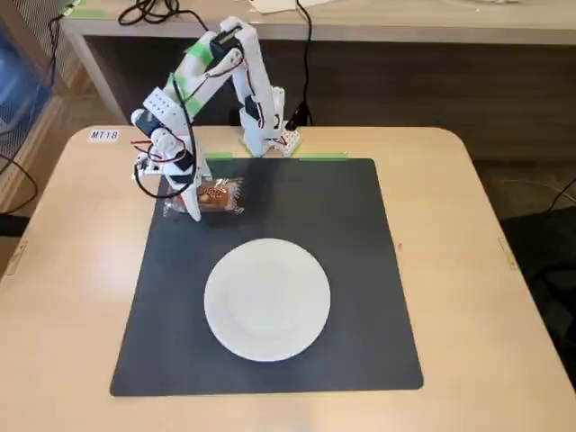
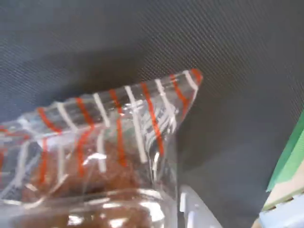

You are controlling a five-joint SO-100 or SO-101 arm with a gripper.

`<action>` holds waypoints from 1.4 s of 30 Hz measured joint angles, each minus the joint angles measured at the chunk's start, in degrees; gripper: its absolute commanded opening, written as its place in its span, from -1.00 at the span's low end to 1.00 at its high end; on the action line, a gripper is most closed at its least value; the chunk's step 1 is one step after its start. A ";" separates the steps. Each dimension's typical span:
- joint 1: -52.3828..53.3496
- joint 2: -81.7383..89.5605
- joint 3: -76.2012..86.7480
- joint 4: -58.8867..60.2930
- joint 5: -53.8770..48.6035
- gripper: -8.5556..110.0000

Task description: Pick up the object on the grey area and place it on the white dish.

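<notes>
A clear snack packet (image 1: 222,195) with orange and white stripes and a brown cake inside lies at the back left of the dark grey mat (image 1: 342,270). My gripper (image 1: 187,200) is down over the packet's left end, with its jaws closed on the wrapper. In the wrist view the packet (image 2: 109,142) fills the lower left, very close to the camera, with a white finger (image 2: 192,211) beside it at the bottom. The white dish (image 1: 267,299) sits empty in the middle of the mat, in front of the packet.
The arm's base (image 1: 265,135) stands at the table's back edge behind the mat, marked with green tape (image 1: 322,157). A cable (image 1: 306,54) runs up to a bench behind. Bare wood table (image 1: 486,270) surrounds the mat.
</notes>
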State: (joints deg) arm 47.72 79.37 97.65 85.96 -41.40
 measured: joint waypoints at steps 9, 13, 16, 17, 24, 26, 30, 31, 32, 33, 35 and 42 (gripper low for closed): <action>-0.53 -1.49 -0.18 -5.54 1.41 -0.49; -1.14 -1.58 -0.53 -6.59 3.08 -0.58; -1.41 -1.93 -0.97 -7.12 4.39 -0.66; -1.85 -1.93 -1.05 -7.21 5.01 -0.68; -5.54 0.35 -0.88 -7.73 10.46 -0.75; -7.47 1.76 -0.70 -7.82 12.57 -0.75; -11.43 5.80 -0.62 -7.82 18.19 -0.73; -12.57 6.94 -0.62 -7.82 19.69 -0.72; -13.62 7.91 -0.62 -8.09 21.45 -0.71; -14.94 8.96 -0.62 -8.17 23.29 -0.71; -17.58 10.63 -0.62 -9.93 27.07 -0.70; -30.06 12.57 -0.62 -22.94 38.41 -0.72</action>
State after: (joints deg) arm 17.67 91.93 97.03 63.02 -2.99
